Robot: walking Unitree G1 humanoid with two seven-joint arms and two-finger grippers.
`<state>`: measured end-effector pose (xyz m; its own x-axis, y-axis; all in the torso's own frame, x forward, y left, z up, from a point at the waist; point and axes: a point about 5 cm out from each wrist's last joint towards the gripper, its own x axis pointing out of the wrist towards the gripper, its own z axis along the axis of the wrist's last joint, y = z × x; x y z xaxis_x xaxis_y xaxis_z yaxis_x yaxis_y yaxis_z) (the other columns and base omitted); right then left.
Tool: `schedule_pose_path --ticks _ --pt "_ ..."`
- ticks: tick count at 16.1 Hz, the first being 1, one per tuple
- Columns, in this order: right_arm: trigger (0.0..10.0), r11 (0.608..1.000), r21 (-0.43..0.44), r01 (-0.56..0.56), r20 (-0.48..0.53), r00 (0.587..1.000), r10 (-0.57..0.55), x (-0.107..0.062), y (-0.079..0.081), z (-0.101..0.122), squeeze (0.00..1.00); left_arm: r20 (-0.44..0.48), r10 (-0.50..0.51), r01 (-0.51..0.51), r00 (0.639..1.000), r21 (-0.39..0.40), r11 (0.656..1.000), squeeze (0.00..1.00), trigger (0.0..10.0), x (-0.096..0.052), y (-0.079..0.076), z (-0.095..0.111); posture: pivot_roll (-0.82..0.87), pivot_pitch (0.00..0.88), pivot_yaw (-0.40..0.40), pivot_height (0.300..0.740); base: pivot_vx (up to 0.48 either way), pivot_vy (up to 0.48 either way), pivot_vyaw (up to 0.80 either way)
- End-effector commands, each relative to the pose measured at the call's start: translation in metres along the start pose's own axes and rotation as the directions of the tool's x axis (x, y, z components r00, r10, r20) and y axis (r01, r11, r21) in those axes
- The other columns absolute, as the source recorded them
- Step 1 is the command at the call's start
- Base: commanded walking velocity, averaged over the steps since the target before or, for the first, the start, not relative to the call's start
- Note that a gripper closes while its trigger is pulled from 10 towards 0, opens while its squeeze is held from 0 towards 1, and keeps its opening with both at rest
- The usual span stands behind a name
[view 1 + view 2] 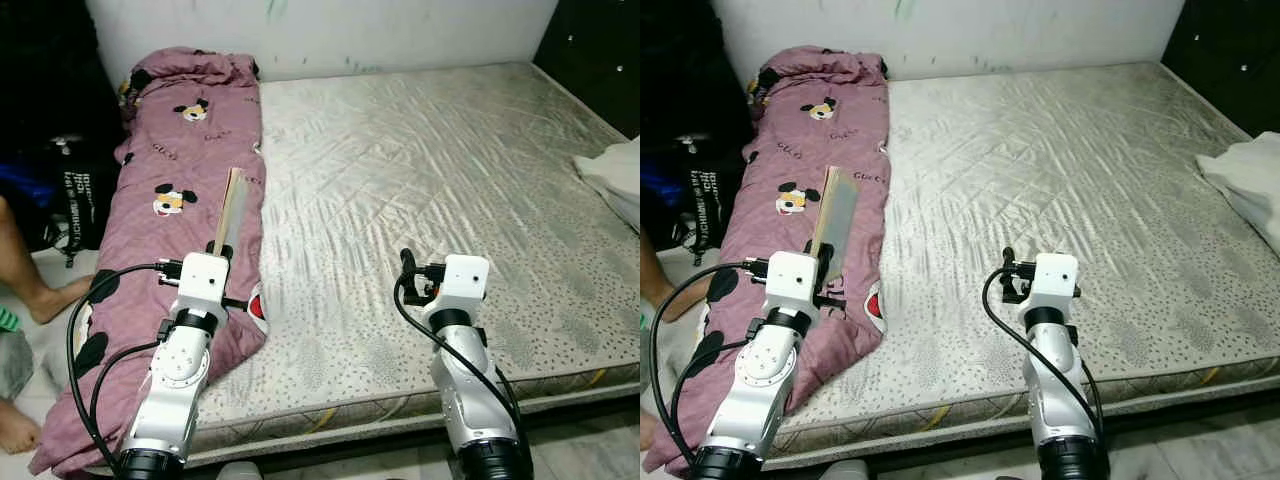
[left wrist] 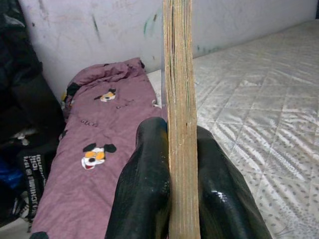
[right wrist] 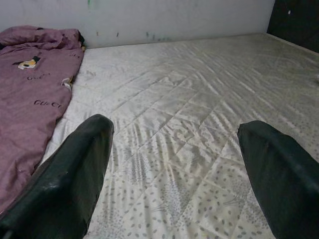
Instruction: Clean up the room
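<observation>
Nearest, both silver arms reached over the mattress's (image 1: 420,200) front edge. Left gripper (image 2: 182,164) was clamped tight on a thin flat book or card stack (image 1: 229,212), fingers (image 2: 144,189) pinching its lower edge from both sides, stack held upright and edge-on in the left wrist view, over the purple cartoon-print blanket (image 1: 190,160). Right gripper (image 3: 174,164) hovered above bare mattress near the front edge, fingers (image 3: 75,169) spread wide with nothing between them. Blanket lay folded in a long strip along the bed's left side, its near end drooping off the front corner. A person's bare legs (image 1: 25,270) stood on the floor left of the bed, beside a dark bag (image 1: 70,195). Farther right, white cloth (image 1: 615,175) sat at the mattress's right edge. Stained white wall (image 1: 380,30) ran behind the bed.
</observation>
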<state>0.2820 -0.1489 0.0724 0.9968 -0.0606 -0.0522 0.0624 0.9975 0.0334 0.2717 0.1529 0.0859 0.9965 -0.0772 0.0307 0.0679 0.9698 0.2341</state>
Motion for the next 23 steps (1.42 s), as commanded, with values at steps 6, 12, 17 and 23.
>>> schedule_pose_path --ticks 6,12,17,23 --pt "10.0 1.000 0.002 -0.003 -0.016 1.000 0.003 0.0044 0.0016 -0.0016 0.00 0.045 0.011 -0.010 0.999 -0.022 1.000 0.00 10.0 0.0056 -0.0004 0.0076 0.02 0.000 0.031 0.740 0.000 0.000 0.27" --pt "10.0 1.000 -0.004 -0.005 -0.018 1.000 0.005 0.0058 0.0018 -0.0017 0.00 0.046 0.002 -0.001 0.999 -0.021 1.000 0.00 10.0 0.0080 -0.0030 0.0079 0.02 0.000 0.031 0.740 0.000 0.000 0.00" --pt "10.0 1.000 0.017 -0.003 -0.015 1.000 0.003 0.0060 0.0014 -0.0008 0.00 0.040 -0.002 0.003 0.999 -0.036 0.999 0.00 10.0 0.0084 -0.0030 0.0071 0.02 0.000 0.033 0.740 0.000 0.000 0.00" --pt "10.0 1.000 0.014 -0.003 -0.021 1.000 0.003 0.0067 0.0019 -0.0016 0.00 0.043 -0.025 0.027 0.999 -0.042 0.999 0.00 10.0 0.0091 -0.0060 0.0080 0.02 0.000 0.033 0.740 0.000 0.000 0.00"
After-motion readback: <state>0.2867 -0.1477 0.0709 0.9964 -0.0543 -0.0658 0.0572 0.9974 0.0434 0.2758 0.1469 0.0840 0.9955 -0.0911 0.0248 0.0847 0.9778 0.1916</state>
